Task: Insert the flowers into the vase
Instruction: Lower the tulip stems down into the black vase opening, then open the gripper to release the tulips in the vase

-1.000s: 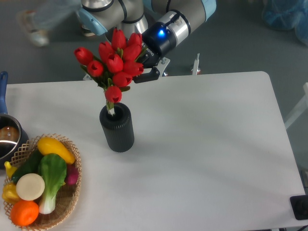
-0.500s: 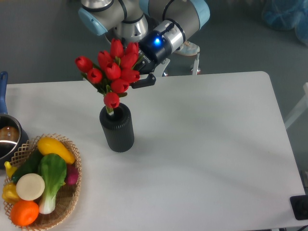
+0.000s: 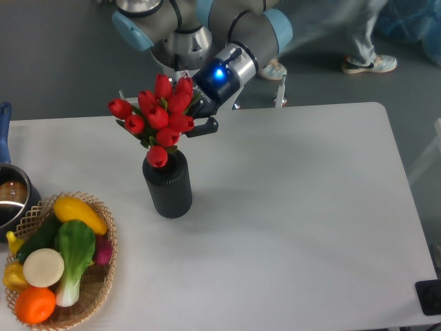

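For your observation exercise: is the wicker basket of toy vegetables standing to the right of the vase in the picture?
No, the wicker basket sits at the lower left, left of the vase.

table (image 3: 296, 207): white top with rounded corners, takes up most of the shot
basket (image 3: 103, 276): wicker, bottom left corner of the table, stuffed with toy veggies
veggies: yellow squash (image 3: 79, 212), a leafy green one (image 3: 72, 252), a round orange one (image 3: 34, 305), a pale round one (image 3: 43, 267)
pot (image 3: 10, 196): metal, blue handle, cut off at the left edge just above the basket
shoes (image 3: 368, 63): someone's feet on the grey floor, top right, bit blurry
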### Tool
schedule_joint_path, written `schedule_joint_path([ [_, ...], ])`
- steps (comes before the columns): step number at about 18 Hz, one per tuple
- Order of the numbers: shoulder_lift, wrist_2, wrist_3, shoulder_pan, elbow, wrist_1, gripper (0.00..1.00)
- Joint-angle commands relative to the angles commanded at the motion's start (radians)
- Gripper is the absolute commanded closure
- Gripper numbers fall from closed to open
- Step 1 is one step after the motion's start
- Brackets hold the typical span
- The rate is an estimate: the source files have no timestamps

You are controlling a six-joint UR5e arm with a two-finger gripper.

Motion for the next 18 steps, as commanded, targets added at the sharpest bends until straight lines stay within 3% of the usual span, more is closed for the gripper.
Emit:
schedule_joint_path([
  [3,-0.031,0.028,0.034,0.0,0.002,0.0,0.87],
  [7,-0.04,0.055,0.046,0.0,0.0,-0.002,0.64],
  [10,-0.049,0.072,0.046,0.0,0.0,-0.002,0.31],
  [11,-0.051,0.072,0.046,0.0,0.002,-0.002,0.11],
  [12,-0.052,0.072,0.045,0.0,0.002,-0.002,0.0],
  [18,-0.04,0.084,0.037,0.005,0.005,-0.003,0.0],
])
